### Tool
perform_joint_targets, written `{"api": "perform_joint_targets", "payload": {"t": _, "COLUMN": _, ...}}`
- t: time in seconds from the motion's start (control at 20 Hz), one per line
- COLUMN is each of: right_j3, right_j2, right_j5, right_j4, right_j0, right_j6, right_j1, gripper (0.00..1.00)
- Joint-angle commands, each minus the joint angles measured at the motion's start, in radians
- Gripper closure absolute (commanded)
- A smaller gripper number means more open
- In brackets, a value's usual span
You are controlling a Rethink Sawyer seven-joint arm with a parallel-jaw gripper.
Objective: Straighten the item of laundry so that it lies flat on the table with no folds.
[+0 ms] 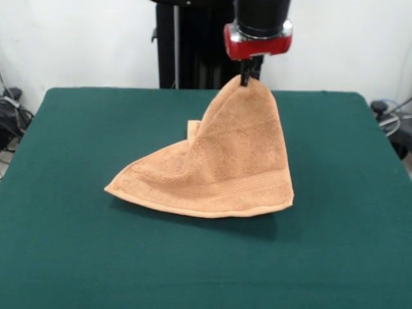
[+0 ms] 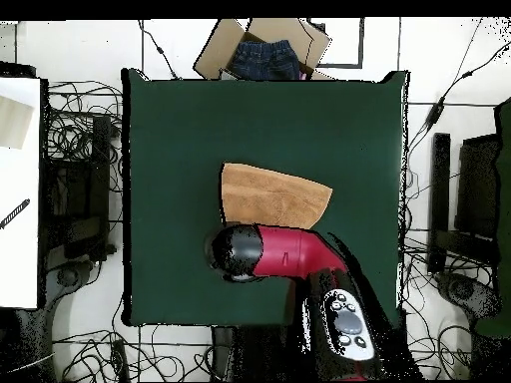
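Observation:
The peach-orange towel [image 1: 225, 161] hangs in a tent shape: its top corner is pinched and lifted, while its lower hem rests on the green table [image 1: 77, 244]. My gripper [image 1: 247, 78] comes down from the red and black arm and is shut on that top corner, above the table's middle. In the overhead view the towel [image 2: 274, 196] shows as a flat wedge just beyond the arm's head, which hides the gripper. A small fold of towel sticks out behind the lifted part.
A cardboard box with blue jeans [image 2: 261, 52] sits beyond the table's far edge in the overhead view. Cables and black equipment [image 2: 80, 190] lie on the floor on both sides. The robot's pedestal [image 1: 193, 45] stands behind the table.

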Motion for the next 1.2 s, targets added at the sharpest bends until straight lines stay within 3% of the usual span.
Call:
{"api": "perform_joint_targets", "payload": {"t": 0.05, "right_j3": 0.014, "right_j2": -0.126, "right_j5": -0.101, "right_j4": 0.047, "right_j0": 0.142, "right_j6": 0.439, "right_j1": 0.091, "gripper": 1.00}}
{"api": "perform_joint_targets", "payload": {"t": 0.5, "right_j3": 0.018, "right_j2": -0.165, "right_j5": -0.156, "right_j4": 0.136, "right_j0": 0.253, "right_j6": 0.514, "right_j1": 0.151, "gripper": 1.00}}
{"api": "perform_joint_targets", "payload": {"t": 0.9, "right_j3": -0.002, "right_j2": -0.132, "right_j5": -0.276, "right_j4": 0.151, "right_j0": 0.242, "right_j6": 0.518, "right_j1": 0.252, "gripper": 1.00}}
{"api": "perform_joint_targets", "payload": {"t": 1.2, "right_j3": 0.001, "right_j2": -0.138, "right_j5": -0.313, "right_j4": 0.175, "right_j0": 0.267, "right_j6": 0.540, "right_j1": 0.278, "gripper": 1.00}}
